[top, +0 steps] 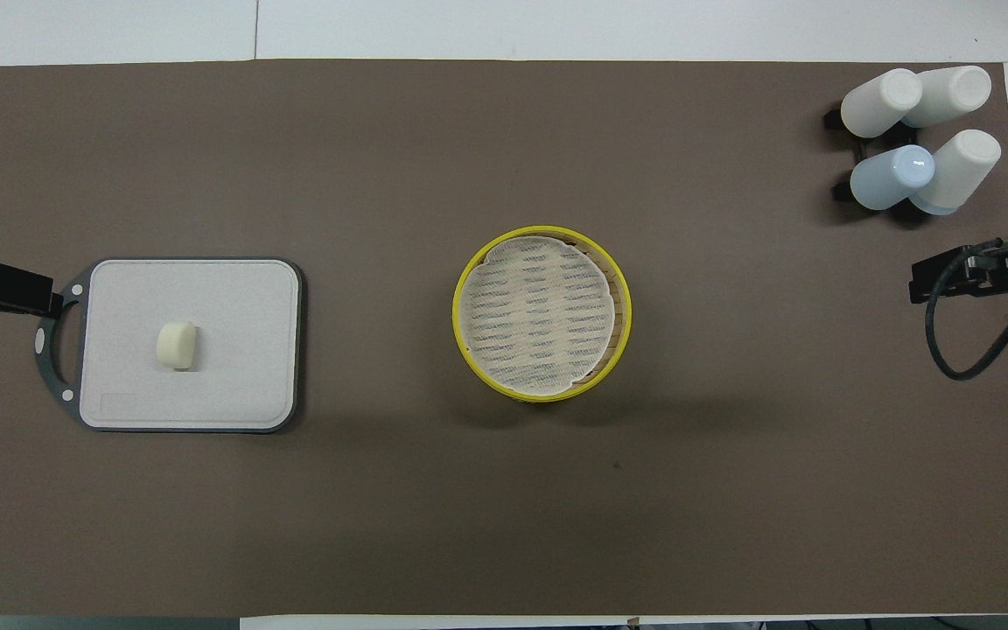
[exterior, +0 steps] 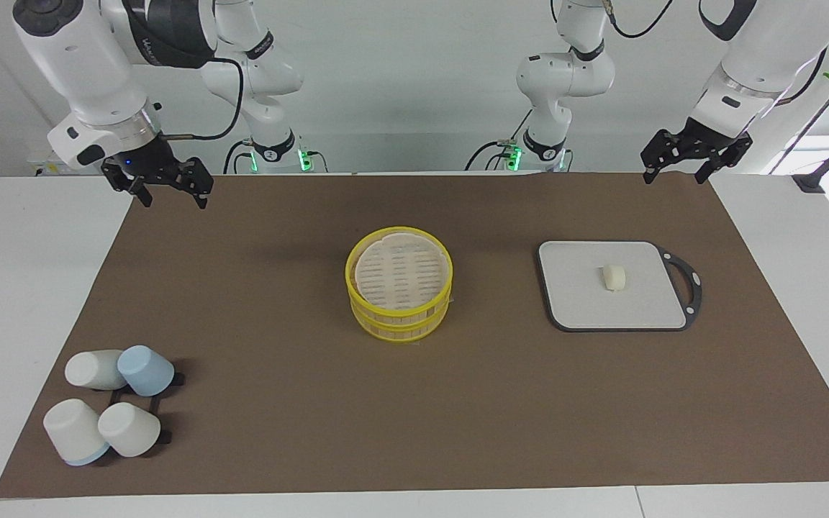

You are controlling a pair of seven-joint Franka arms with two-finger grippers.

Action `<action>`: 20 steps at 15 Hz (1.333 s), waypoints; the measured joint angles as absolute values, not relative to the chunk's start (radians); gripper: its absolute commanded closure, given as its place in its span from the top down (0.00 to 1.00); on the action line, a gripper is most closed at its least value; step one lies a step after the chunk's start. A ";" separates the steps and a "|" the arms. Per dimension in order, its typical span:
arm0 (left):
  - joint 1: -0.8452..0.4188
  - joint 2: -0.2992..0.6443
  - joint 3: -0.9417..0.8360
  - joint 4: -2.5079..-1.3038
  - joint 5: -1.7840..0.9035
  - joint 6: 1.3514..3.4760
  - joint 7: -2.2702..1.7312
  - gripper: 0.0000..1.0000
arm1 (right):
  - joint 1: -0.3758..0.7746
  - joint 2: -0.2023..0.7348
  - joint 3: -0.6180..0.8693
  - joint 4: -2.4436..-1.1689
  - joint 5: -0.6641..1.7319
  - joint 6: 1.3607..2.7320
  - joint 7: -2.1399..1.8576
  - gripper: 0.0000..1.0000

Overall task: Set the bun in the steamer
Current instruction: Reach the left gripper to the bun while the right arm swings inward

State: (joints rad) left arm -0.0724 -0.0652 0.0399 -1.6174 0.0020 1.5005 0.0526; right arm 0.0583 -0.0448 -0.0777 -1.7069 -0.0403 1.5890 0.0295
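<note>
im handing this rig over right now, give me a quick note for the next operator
Left gripper: open, empty, raised over the left arm's end of the table, waiting.
Right gripper: open, empty, raised over the right arm's end.
Bun: lying on the grey board, untouched.
Steamer: mid-mat, with its lid on.
Done: nothing.
Left: take the lid off, pick up the bun, set it in the steamer.

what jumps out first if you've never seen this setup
The yellow-rimmed steamer stands mid-mat with its lid on. Toward the left arm's end, a small cream bun lies alone on a grey board. Both arms wait: the left gripper and right gripper hang open above the middle of the mat's left and right edges.
</note>
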 measured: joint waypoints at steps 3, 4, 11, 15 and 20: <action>-0.072 -0.065 0.040 -1.617 0.002 1.501 0.053 1.00 | 0.058 -0.045 -0.078 -1.707 -0.040 1.589 0.029 1.00; -0.072 -0.065 0.040 -1.617 0.002 1.501 0.053 1.00 | 0.059 -0.045 -0.076 -1.707 -0.040 1.589 0.029 1.00; -0.072 -0.070 0.040 -1.635 0.002 1.517 0.053 1.00 | 0.080 -0.020 0.285 -1.679 -0.009 1.672 0.389 1.00; -0.071 -0.139 0.042 -1.914 0.003 1.764 0.056 1.00 | 0.330 0.253 0.364 -1.489 -0.107 1.802 0.741 1.00; -0.056 -0.118 0.048 -2.286 0.004 2.186 0.126 1.00 | 0.459 0.525 0.357 -1.394 -0.294 1.923 0.817 1.00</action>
State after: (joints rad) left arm -0.0564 -0.1177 0.0483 -2.2855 0.0042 2.1859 0.1258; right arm 0.4588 0.5250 0.3574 -1.3944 -0.2942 1.9231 0.8172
